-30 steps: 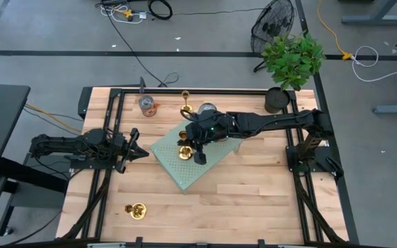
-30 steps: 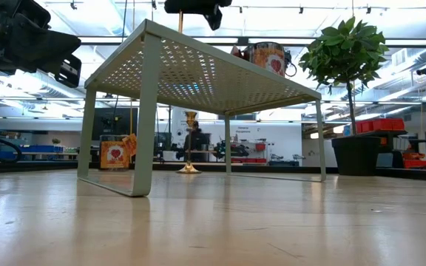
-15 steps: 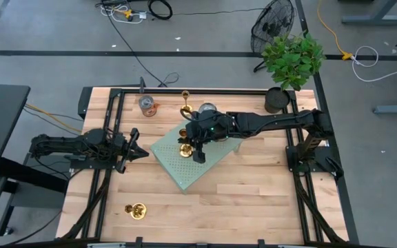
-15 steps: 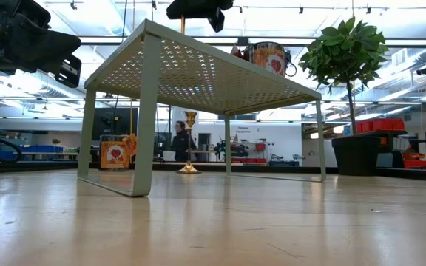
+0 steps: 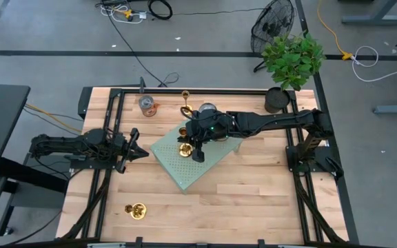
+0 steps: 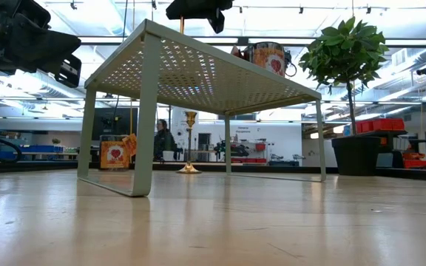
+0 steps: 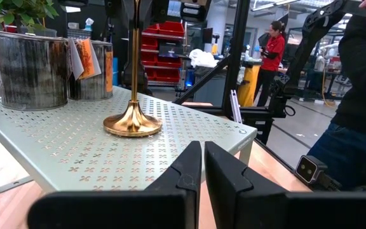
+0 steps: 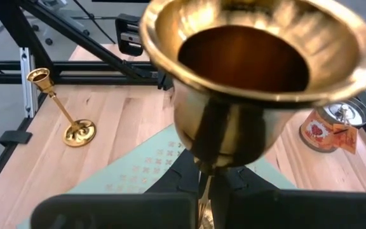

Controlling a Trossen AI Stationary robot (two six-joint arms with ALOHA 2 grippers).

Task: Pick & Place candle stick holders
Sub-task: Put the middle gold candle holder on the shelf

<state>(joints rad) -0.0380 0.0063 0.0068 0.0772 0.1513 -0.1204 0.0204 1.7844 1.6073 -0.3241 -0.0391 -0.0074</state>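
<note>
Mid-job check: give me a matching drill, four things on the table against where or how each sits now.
A. candle stick holder in right end effector
B. front-edge holder
C. rear-edge holder
D. potted plant

1. standing at front left
2. rear right corner
3. base on green shelf
4. upright on bare wood

Pairs: A-3, B-1, C-4, D-2

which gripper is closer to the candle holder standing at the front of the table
Left. The left gripper hangs over the table's left side, up from the standing candle holder. The right gripper is farther, shut on another holder on the green shelf.
</note>
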